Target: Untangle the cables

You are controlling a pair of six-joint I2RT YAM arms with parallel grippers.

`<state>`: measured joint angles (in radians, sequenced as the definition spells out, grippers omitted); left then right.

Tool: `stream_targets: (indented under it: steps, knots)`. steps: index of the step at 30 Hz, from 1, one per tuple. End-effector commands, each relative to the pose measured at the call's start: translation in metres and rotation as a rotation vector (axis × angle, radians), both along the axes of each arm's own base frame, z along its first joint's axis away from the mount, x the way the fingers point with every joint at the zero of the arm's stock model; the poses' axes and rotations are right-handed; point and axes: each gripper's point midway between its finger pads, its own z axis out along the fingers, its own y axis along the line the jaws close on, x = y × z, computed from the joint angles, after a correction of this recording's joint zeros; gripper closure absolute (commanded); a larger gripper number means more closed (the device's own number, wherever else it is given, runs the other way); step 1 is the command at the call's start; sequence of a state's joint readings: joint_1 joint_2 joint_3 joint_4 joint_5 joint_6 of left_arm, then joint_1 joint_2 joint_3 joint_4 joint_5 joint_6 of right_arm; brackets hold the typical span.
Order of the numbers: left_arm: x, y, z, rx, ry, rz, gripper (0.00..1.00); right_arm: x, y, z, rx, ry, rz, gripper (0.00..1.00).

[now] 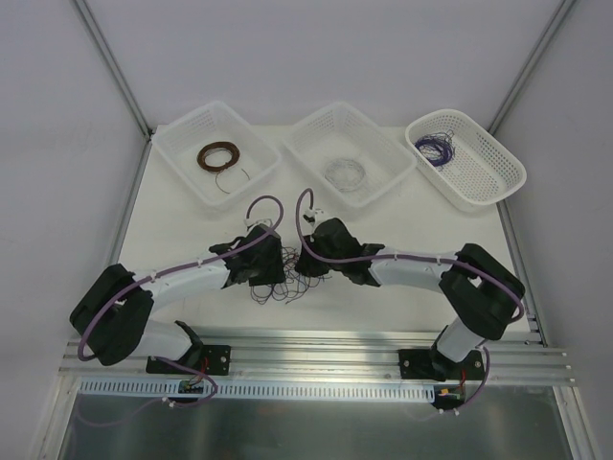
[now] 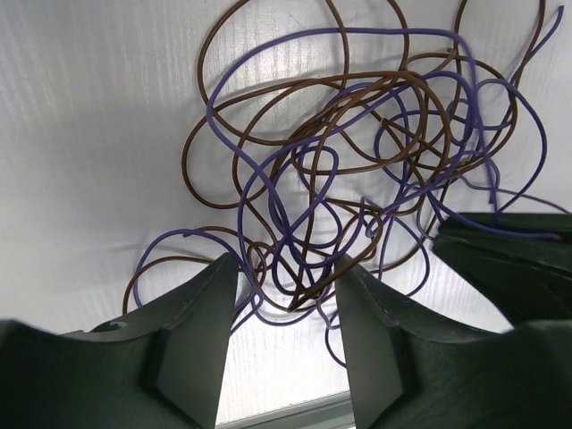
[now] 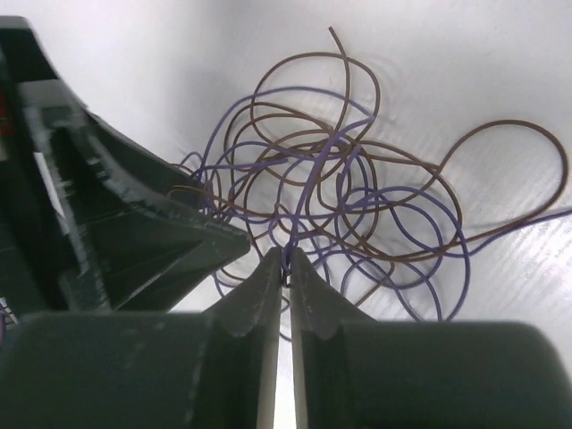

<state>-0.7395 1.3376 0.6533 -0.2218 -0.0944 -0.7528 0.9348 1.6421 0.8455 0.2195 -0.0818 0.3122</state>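
The cables [image 1: 283, 287] are a small clump of thin purple and dark brown wires on the white table between both grippers. In the left wrist view the cables [image 2: 357, 170] spread above my left gripper [image 2: 288, 273], which is open with loops lying between its fingertips. In the right wrist view my right gripper [image 3: 287, 259] is shut on a purple strand at the near edge of the cables [image 3: 349, 197]. From above, the left gripper [image 1: 268, 268] and right gripper [image 1: 305, 264] stand close together over the clump.
Three white baskets stand at the back: the left basket [image 1: 182, 153] holds a wound brown coil [image 1: 218, 156], the middle basket [image 1: 378, 144] a whitish coil [image 1: 345, 174], the right basket [image 1: 493, 172] a purple coil [image 1: 436, 149]. A metal rail [image 1: 316, 350] runs along the near edge.
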Motion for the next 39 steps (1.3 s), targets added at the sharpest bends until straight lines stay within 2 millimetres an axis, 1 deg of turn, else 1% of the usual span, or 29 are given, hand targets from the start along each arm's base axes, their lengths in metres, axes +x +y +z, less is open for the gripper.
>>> stream_targets:
  steps: [1,2,3,4,5,7,8,9,10,11,12,13,14,15,16,17,18,19,22,24,25,27,28,31,32,34,35,36,39]
  knots:
    - [0.006,-0.003,0.000,-0.007,0.001,0.019,0.54,0.003,-0.002,0.037,0.058,-0.078,-0.008,0.92]
    - [0.008,-0.003,0.001,-0.009,0.001,0.024,0.56,0.002,-0.011,0.047,0.039,-0.095,-0.016,0.96]
    - [0.008,-0.002,-0.003,-0.003,0.013,0.029,0.57,0.001,-0.017,0.049,0.020,-0.100,-0.021,0.97]
    - [0.009,-0.002,-0.003,-0.003,0.016,0.029,0.61,0.000,-0.022,0.057,0.017,-0.116,-0.026,0.99]
    - [0.009,-0.002,-0.005,-0.002,0.022,0.032,0.63,0.000,-0.035,0.066,-0.009,-0.134,-0.052,0.99]
    - [0.010,-0.001,-0.008,0.002,0.035,0.039,0.67,0.000,-0.046,0.083,-0.027,-0.168,-0.058,0.99]
    - [0.010,-0.001,-0.009,0.002,0.039,0.043,0.69,-0.003,-0.058,0.083,-0.070,-0.163,-0.066,0.99]
    - [0.011,0.000,-0.010,0.004,0.043,0.044,0.70,-0.003,-0.065,0.102,-0.057,-0.197,-0.073,0.99]
    - [0.011,-0.001,-0.011,0.004,0.045,0.043,0.71,-0.002,-0.072,0.109,-0.068,-0.214,-0.084,0.99]
    - [0.011,0.000,-0.011,0.006,0.048,0.048,0.73,-0.004,-0.080,0.121,-0.080,-0.218,-0.091,0.99]
    - [0.010,0.000,-0.013,0.008,0.056,0.049,0.74,-0.003,-0.089,0.138,-0.064,-0.243,-0.107,0.99]
    - [0.011,0.001,-0.013,0.009,0.057,0.051,0.75,-0.003,-0.097,0.146,-0.070,-0.262,-0.113,0.99]
    - [0.011,0.000,-0.014,0.009,0.058,0.047,0.76,-0.004,-0.104,0.161,-0.072,-0.271,-0.121,0.99]
    - [0.010,0.000,-0.015,0.011,0.064,0.049,0.77,-0.004,-0.110,0.170,-0.072,-0.281,-0.126,0.99]
    - [0.010,0.001,-0.015,0.010,0.066,0.051,0.77,-0.004,-0.120,0.187,-0.057,-0.314,-0.134,0.99]
    - [0.011,0.001,-0.015,0.009,0.065,0.052,0.78,-0.007,-0.131,0.191,-0.085,-0.309,-0.138,0.99]
    - [0.011,0.002,-0.016,0.013,0.068,0.055,0.80,-0.004,-0.140,0.209,-0.073,-0.337,-0.163,0.98]
    - [0.011,0.001,-0.015,0.010,0.067,0.052,0.81,-0.006,-0.149,0.220,-0.067,-0.355,-0.179,0.98]
    - [0.011,0.003,-0.016,0.009,0.069,0.061,0.84,-0.011,-0.180,0.236,-0.092,-0.385,-0.222,0.97]
    - [0.011,0.003,-0.016,0.010,0.068,0.063,0.86,-0.012,-0.191,0.233,-0.105,-0.381,-0.246,0.97]
    - [0.011,0.003,-0.017,0.010,0.070,0.063,0.87,-0.013,-0.195,0.223,-0.118,-0.367,-0.249,0.97]
    - [0.011,0.003,-0.016,0.008,0.070,0.062,0.87,-0.015,-0.198,0.211,-0.115,-0.343,-0.264,0.97]
    - [0.011,0.003,-0.016,0.006,0.070,0.061,0.88,-0.017,-0.198,0.191,-0.134,-0.311,-0.260,0.98]
    - [0.011,0.004,-0.013,0.001,0.058,0.064,0.88,-0.017,-0.204,0.159,-0.155,-0.246,-0.301,0.98]
    - [0.009,0.006,-0.012,-0.001,0.057,0.067,0.88,-0.018,-0.207,0.139,-0.183,-0.210,-0.309,0.98]
    - [0.010,0.007,-0.008,-0.011,0.043,0.071,0.87,-0.018,-0.212,0.119,-0.207,-0.156,-0.338,0.98]
    - [0.009,0.007,-0.007,-0.016,0.039,0.072,0.87,-0.019,-0.214,0.103,-0.226,-0.127,-0.338,0.97]
    - [0.010,0.008,-0.004,-0.022,0.031,0.072,0.87,-0.019,-0.215,0.092,-0.242,-0.103,-0.344,0.96]
    - [0.010,0.008,0.003,-0.036,0.007,0.069,0.87,-0.022,-0.218,0.067,-0.280,-0.036,-0.365,0.83]
